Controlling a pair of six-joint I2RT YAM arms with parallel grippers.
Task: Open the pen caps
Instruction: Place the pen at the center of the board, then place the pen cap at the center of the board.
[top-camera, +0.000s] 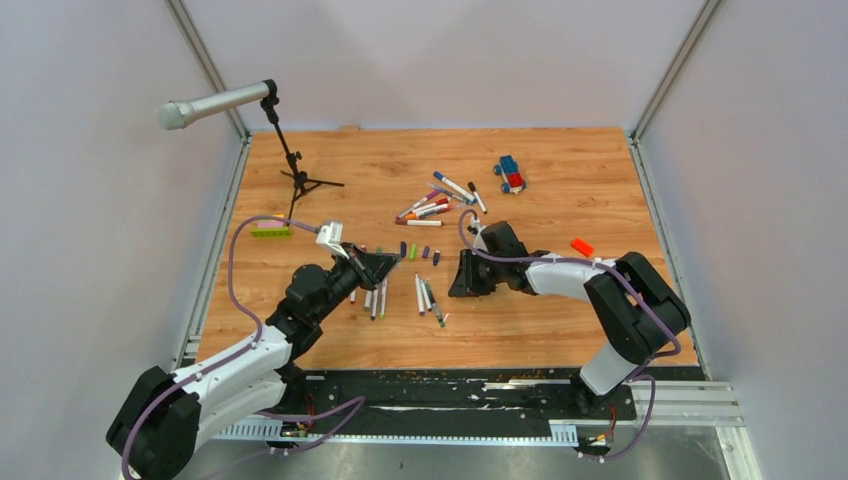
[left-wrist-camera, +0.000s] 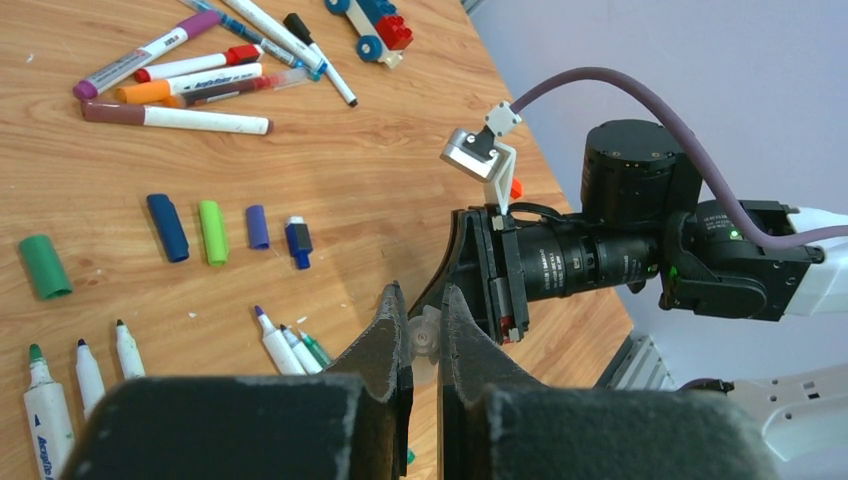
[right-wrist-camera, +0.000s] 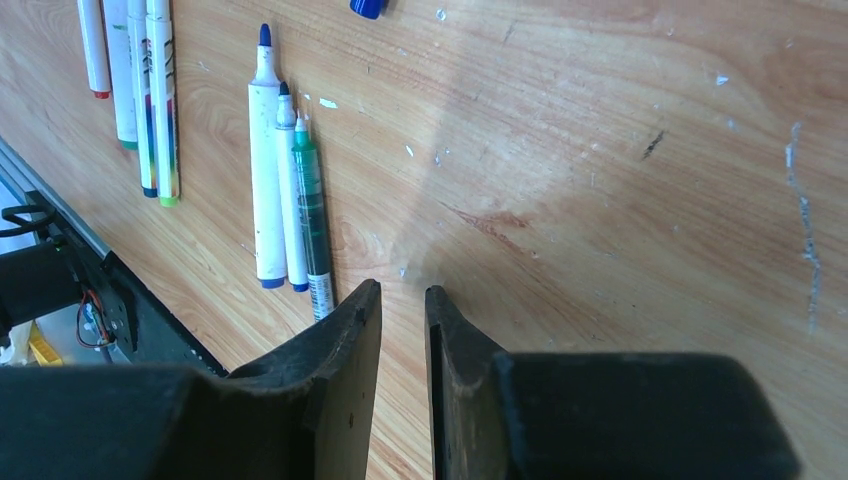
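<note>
- Left tool (left-wrist-camera: 421, 305): clenched on a small pale translucent piece that reads as a pale cap (left-wrist-camera: 425, 338). Most of it is buried between the fingers, so its shape is unclear. The top view doesn't resolve it at all.
- Right tool (right-wrist-camera: 403, 300): jaws drawn almost together with nothing gripped. Bare desk (right-wrist-camera: 620, 200) shows through the thin slit. Tips are low over the wood; can't tell if they touch it.
- Both tools face each other near the middle of the desk, close but apart. In the left wrist view the right tool's tips are hidden behind the left fingers.
- Loose caps (left-wrist-camera: 212, 232): a row of five lying flat and apart from each other: green, dark blue, lime, violet-blue, and navy with a white end. They are mere specks from above.
- The navy cap (right-wrist-camera: 367, 7) is cut off by the top edge of the right wrist view.
- Uncapped pens (right-wrist-camera: 285, 180): three side by side with bare tips, just beside the right tool. More lie at that view's left edge, with their upper ends out of frame.
- This second uncapped group sits at the bottom left of the left wrist view, barrels cut off by the frame and the tool body.
- Capped pens (top-camera: 432, 205): a crossed heap farther back. Count is unclear.
- Toy car (top-camera: 510, 174) lies beyond the heap.
- Orange block (top-camera: 582, 246) is on the desk right of the right tool. In the left wrist view it is mostly hidden behind the camera mount.
</note>
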